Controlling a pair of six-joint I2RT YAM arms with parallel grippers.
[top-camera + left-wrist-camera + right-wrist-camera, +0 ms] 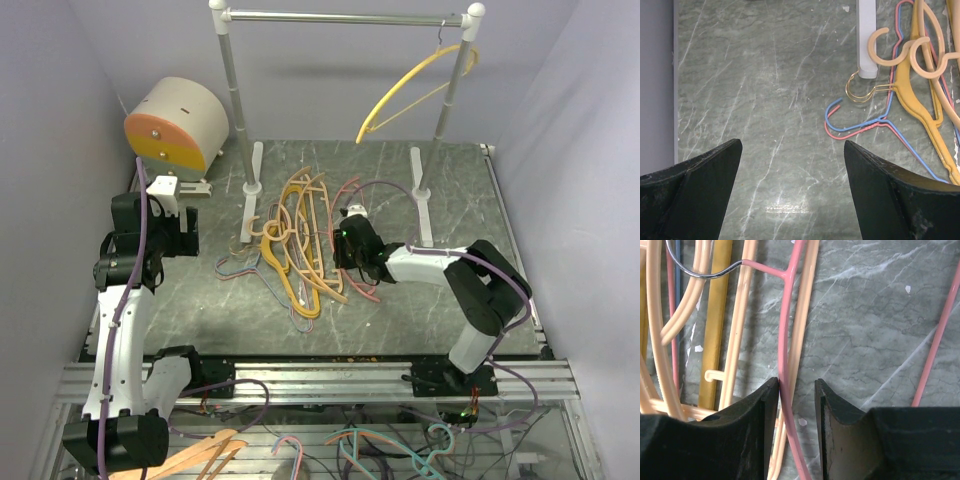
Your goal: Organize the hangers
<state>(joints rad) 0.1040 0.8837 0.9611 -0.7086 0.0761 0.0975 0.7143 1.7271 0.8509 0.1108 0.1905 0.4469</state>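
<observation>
Grey marbled worktop [200,300] is carrying a white-and-metal clothes rail [345,17] along its far side and a cream drum [178,125] with an orange face in the far left corner.

Hangers, hung: one yellow hanger [400,95] is hanging tilted by its hook from the right end of the rail.

Hangers, loose: the others are lying in a tangled pile [300,250] on the worktop, between the rail's two feet and forward of them. Peach, mustard and pink plastic ones are overlapping thin wire ones.

Left end effector [792,145]: fingers are standing wide apart and holding nothing, hovering over bare worktop to the left of the pile. In its wrist view a blue wire hanger [860,125] and a red wire hanger [840,135] are lying with hooks nested together. Just beyond them a mustard hanger [920,105] is showing a brass-coloured hook, which is touching one white rail foot [866,35].

Right end effector [796,385]: fingers are sitting narrowly parted, low over the right side of the pile. They are straddling one arm of a thin pink hanger [785,340] and a peach bar [805,330] lying beside it. The pink arm is resting against one finger, while worktop is showing between the peach bar and the other finger, so nothing is being pinched.
</observation>
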